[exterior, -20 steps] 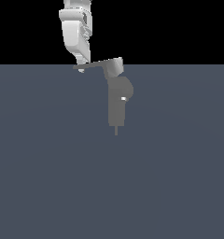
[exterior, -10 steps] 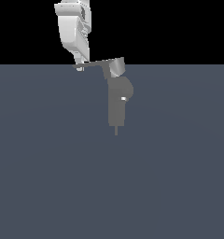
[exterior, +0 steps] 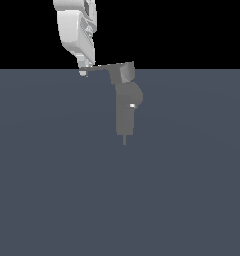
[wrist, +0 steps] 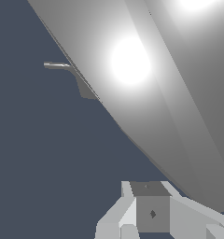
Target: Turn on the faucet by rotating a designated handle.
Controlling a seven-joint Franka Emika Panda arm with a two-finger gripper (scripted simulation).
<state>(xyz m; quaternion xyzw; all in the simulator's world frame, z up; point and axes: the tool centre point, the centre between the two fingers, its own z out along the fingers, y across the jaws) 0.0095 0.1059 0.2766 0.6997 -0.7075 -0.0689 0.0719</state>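
No text, label, brand, number or sign can be read anywhere in either view.

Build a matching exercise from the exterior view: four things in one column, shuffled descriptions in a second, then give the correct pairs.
Things:
1. handle
2. faucet
3. end effector
4. white spot

Descriptions:
A. glossy white, at the handle's tip on the exterior view's left
B. thick matte grey column with a thin pin at its lower end
C. thin grey lever running sideways from a blocky hub
D. tiny bright mark on the column's rounded bulge

Pairs: 1-C, 2-B, 3-A, 4-D
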